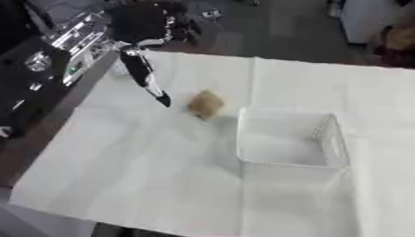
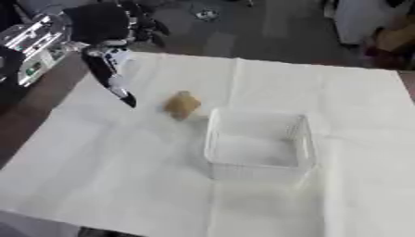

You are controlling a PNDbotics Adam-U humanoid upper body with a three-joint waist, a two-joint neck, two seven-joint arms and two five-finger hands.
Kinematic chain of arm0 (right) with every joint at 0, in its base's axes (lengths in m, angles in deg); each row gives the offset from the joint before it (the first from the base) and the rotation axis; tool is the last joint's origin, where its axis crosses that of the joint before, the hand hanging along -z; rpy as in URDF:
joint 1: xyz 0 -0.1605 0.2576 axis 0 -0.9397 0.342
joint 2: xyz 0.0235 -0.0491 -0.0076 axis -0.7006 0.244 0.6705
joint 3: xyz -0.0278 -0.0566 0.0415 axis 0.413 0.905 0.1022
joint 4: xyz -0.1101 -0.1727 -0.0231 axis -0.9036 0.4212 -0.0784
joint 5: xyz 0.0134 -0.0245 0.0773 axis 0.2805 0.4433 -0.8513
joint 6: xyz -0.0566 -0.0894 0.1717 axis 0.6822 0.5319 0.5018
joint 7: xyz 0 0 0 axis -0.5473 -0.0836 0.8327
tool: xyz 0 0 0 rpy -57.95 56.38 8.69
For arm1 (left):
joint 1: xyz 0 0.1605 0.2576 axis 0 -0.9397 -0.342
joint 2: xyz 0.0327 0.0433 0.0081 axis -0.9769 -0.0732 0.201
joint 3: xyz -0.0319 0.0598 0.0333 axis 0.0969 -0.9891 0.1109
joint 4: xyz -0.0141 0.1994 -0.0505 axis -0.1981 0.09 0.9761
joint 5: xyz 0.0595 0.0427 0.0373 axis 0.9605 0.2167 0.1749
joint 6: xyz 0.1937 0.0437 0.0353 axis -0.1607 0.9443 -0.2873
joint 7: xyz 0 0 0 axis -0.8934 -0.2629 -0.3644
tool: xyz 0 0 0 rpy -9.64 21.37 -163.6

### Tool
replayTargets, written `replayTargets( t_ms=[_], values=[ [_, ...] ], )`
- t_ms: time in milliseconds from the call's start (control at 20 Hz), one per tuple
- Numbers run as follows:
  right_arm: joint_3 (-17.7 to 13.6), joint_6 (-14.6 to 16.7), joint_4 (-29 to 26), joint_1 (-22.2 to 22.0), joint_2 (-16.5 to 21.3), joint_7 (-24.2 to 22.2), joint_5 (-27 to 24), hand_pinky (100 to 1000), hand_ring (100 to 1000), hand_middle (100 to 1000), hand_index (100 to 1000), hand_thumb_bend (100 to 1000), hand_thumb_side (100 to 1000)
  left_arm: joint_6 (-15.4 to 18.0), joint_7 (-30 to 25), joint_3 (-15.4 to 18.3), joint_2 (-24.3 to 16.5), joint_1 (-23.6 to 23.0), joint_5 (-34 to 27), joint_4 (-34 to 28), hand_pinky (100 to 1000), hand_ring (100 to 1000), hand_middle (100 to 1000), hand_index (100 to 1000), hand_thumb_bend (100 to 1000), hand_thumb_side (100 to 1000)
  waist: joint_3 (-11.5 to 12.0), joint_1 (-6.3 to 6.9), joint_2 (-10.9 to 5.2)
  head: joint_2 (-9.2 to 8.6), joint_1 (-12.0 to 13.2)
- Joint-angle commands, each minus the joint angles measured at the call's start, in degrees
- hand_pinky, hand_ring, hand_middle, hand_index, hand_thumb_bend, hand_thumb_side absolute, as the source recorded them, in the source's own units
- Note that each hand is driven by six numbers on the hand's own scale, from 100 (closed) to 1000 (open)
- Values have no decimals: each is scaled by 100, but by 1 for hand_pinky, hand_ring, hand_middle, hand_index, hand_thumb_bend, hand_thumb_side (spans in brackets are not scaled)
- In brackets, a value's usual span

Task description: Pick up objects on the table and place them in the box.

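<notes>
— Where is your left hand?

— My left hand (image 1: pixel 144 69) comes in from the upper left corner, over the far left part of the table (image 1: pixel 146 176). The fingers (image 1: pixel 160 97) run out long and straight, pointing down and to the right, so I call the hand apart, curled round nothing. The dark fingertip hangs just to the left of the brown object (image 1: pixel 206 102). It does not touch the cloth below it.

— And that object, what is it?

— A small tan-brown lump, rounded, blurred. I can say its colour and shape and no more. It lies on the white cloth (image 2: pixel 122 166) near the middle of the table, between my fingertip and the box (image 1: pixel 290 139), close to the box's far left corner but outside it.

— What about the box?

— It is white plastic with low walls, square, standing upright on the cloth to the right of the lump. Over the walls I see only its empty white floor.

— Your right hand?

— It shows in neither view, so I cannot speak of it.

— Anything else around?

— Dark equipment (image 1: pixel 48 41) with pale panels crowds the upper left beyond the table edge, and grey floor (image 1: pixel 275 28) lies past the far edge.
</notes>
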Motion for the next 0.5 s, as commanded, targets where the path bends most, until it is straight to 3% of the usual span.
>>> replayTargets(
  t_ms=[50, 500],
  values=[
    [1, 8, -75, 123, 1, -31, -10, 100, 358, 422, 792, 159, 1000, 94, 1, 7, -61, 172, 178, 26, 924, 783, 826, 814, 984, 855, -30, 32, -57, -94, 90],
    [32, -30, -75, 213, -32, -95, -10, 100, 358, 422, 795, 160, 1000, 260, -55, -70, 54, 383, 588, 154, 945, 789, 835, 822, 978, 894, -108, 88, 4, -113, 176]
  ],
)
